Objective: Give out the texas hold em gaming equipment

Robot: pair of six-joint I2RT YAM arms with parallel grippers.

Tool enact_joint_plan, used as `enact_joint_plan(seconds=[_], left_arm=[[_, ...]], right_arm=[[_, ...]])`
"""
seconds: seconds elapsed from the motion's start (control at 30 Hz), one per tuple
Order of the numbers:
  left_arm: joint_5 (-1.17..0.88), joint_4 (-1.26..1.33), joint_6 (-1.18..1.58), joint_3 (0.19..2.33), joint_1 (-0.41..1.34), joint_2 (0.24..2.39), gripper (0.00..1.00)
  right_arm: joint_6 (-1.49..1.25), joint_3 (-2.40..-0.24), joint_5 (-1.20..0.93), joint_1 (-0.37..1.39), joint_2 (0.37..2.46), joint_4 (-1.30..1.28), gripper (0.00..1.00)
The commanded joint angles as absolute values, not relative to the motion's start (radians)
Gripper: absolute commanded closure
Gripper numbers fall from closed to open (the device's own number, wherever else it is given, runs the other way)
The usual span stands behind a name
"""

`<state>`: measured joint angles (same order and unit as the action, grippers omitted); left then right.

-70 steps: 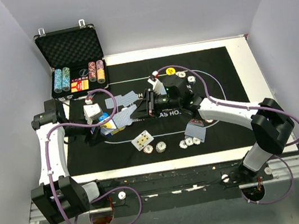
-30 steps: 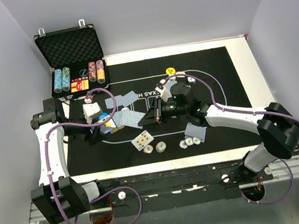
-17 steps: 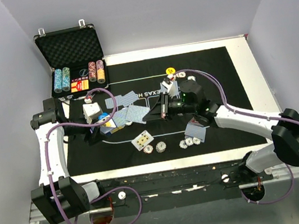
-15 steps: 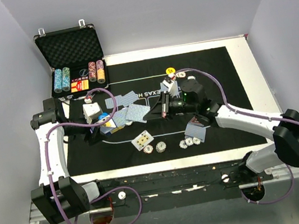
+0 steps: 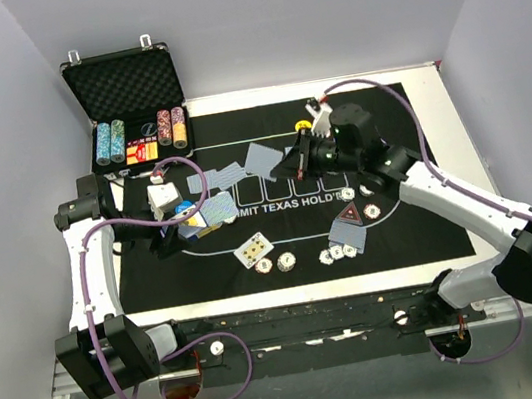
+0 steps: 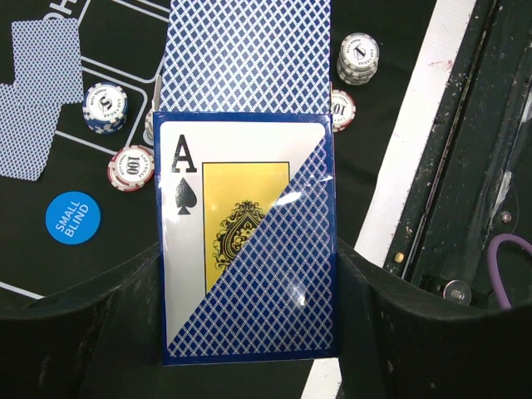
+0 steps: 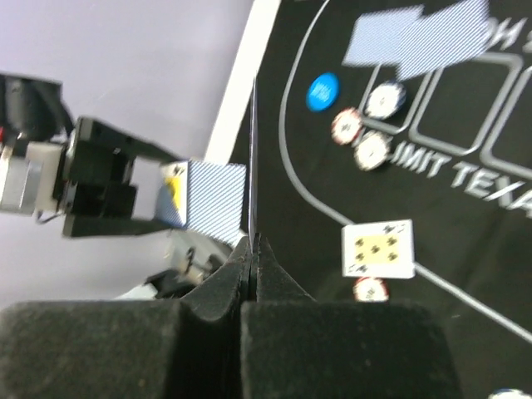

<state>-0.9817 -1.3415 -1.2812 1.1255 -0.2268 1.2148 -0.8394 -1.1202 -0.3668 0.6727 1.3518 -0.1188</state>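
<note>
Your right hand (image 5: 289, 163) has pinched shut on 1 blue-backed playing card (image 5: 261, 158) and swung it from the blue card pack (image 6: 249, 166) clamped in your left hand (image 5: 188, 230) to above the far middle of the black printed mat (image 5: 422, 225), ready for dealing.

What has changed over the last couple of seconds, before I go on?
The right gripper closed its jaws on a blue-backed card taken from beside the left gripper and carried it rightward, toward the far side of the mat. The left gripper stayed put, holding the card box; the face-up card and the chips near it did not move.
</note>
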Motion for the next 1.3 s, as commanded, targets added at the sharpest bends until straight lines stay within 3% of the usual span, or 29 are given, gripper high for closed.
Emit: enact_joint_plan(seconds=[0.0,0.37,0.8,1.27], left_arm=[[-1.043,-1.621,-1.281,1.135,-0.222,1.193,1.00],[-1.045,-1.620,-1.243,1.132,-0.222,1.180,1.00],[-1.040,-1.621,-1.232,1.120,-0.224,1.152,1.00],[-1.029,-1.620,-1.224,1.118,-0.224,1.134,1.00]], right_arm=[[-0.546,-1.258,-0.105,0.670,1.402,-0.422,0.99],[-0.212,-1.431,0.409,0.811,1.672,-0.572,0.99],[0.126,-1.339,0.768,0.911,1.828,-0.284,0.99],[0.192,-1.405,0.674,0.942,2.052,-0.172,0.99]])
